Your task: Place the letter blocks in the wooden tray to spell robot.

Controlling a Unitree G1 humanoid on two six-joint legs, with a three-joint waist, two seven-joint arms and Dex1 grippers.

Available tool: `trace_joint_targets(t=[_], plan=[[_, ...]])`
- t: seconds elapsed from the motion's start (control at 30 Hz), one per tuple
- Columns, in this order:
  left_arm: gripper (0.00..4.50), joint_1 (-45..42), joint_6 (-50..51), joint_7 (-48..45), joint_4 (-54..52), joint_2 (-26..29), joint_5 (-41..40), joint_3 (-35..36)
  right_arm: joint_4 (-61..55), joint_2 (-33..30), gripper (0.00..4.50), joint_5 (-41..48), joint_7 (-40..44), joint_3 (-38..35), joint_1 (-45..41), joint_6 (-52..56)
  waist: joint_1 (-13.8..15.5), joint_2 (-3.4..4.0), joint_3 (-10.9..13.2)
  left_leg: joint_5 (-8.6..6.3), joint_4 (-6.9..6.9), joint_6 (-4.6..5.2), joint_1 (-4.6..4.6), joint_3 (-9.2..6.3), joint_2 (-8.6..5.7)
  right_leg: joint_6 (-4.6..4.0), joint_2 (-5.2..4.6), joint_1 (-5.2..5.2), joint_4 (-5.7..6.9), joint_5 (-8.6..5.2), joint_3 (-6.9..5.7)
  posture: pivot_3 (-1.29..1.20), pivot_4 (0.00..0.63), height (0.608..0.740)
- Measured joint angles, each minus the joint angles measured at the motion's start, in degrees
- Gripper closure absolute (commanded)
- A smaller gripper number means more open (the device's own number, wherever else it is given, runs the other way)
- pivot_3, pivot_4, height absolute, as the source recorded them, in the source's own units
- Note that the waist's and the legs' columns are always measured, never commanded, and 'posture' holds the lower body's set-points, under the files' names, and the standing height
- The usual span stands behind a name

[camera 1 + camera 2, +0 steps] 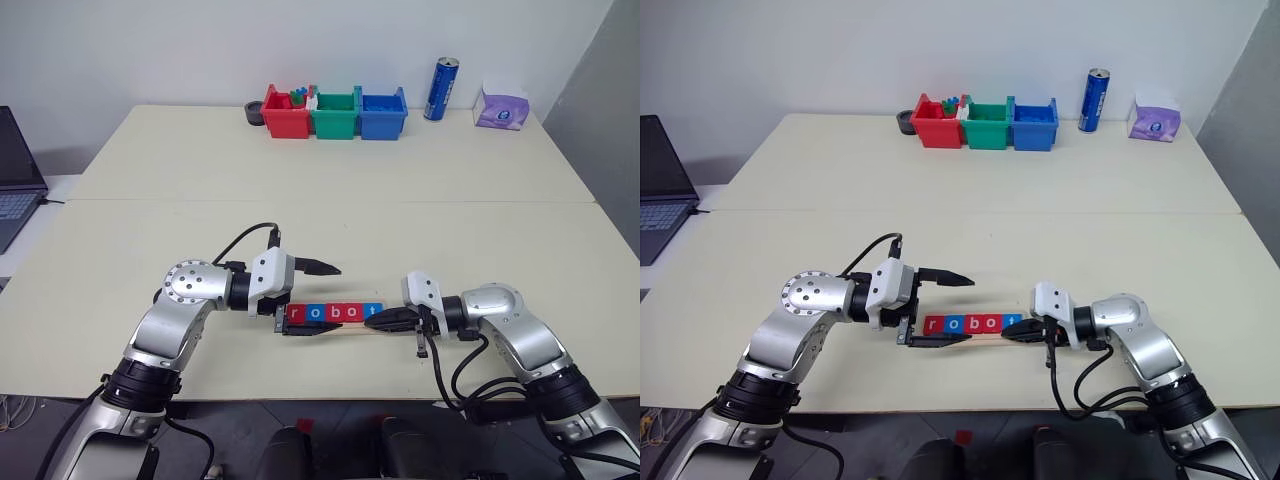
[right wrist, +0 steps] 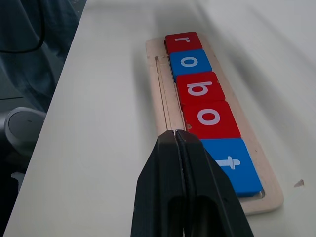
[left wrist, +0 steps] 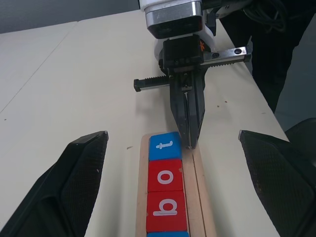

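Observation:
The wooden tray (image 2: 154, 74) lies near the table's front edge. Five letter blocks (image 1: 332, 313) sit in it in a row reading r, o, b, o, t: red, blue, red, red, blue. My left gripper (image 1: 328, 299) is open at the tray's left end, one finger behind the tray and one in front of it, holding nothing. My right gripper (image 2: 175, 133) is shut and empty. Its tip (image 3: 189, 143) rests at the tray's front groove beside the blue t block (image 3: 163, 146).
Red (image 1: 286, 116), green (image 1: 334, 115) and blue (image 1: 382, 114) plastic bins stand at the table's back, with a blue can (image 1: 441, 88) and a purple tissue pack (image 1: 502, 106) to their right. A laptop (image 1: 15, 170) sits at the far left.

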Motion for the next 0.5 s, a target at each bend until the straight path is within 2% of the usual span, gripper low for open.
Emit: trace_joint_targets(t=[0.5], plan=[[0.0,-0.1,0.0,-0.1,0.0,0.0,0.0,0.0,1.3,0.1,4.44,-0.8,-2.3,0.0,0.0,-2.2,0.0,0.0,0.0,0.0,0.0,0.0,0.0,0.0,0.0,0.0,0.0,0.0,0.0,0.0,0.01,0.0,0.15,0.74]])
